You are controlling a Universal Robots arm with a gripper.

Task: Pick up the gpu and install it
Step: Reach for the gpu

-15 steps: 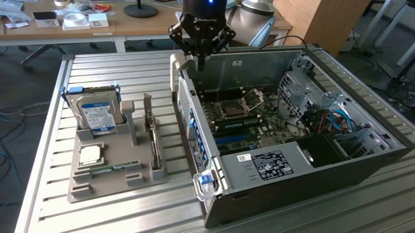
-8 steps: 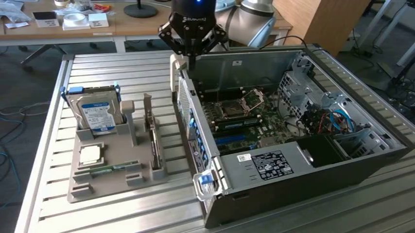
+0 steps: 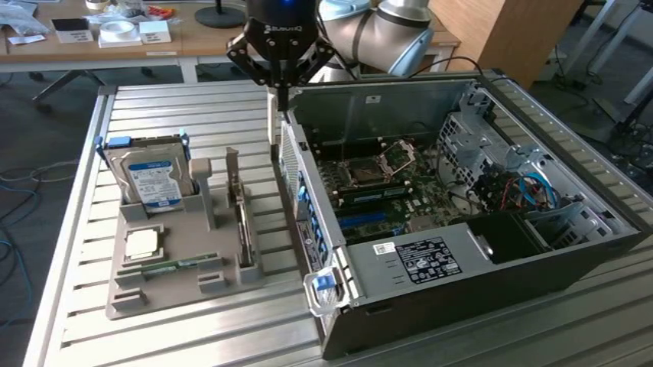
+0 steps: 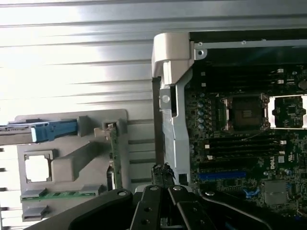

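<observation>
The gpu (image 3: pixel 243 222) stands on its long edge in a slot of the grey parts tray (image 3: pixel 164 294), with its metal bracket at the far end. In the wrist view the gpu (image 4: pixel 113 153) shows as a thin green edge in the tray (image 4: pixel 72 160). My gripper (image 3: pixel 272 141) hangs shut above the gap between the tray and the rear wall of the open computer case (image 3: pixel 459 260). It is higher than the gpu and off to the case side of it. I see nothing held between the gripper's (image 4: pixel 163 172) closed fingers. The motherboard (image 4: pixel 240 143) lies exposed, with a blue slot (image 4: pixel 221 175).
The tray also carries a silver hard drive (image 3: pixel 153 180) in a blue caddy, a CPU (image 3: pixel 143 243) and a green RAM stick (image 3: pixel 168 266). Everything rests on a slatted metal table (image 3: pixel 173 107). Cables and drive cages fill the case's far side. A cluttered desk stands behind.
</observation>
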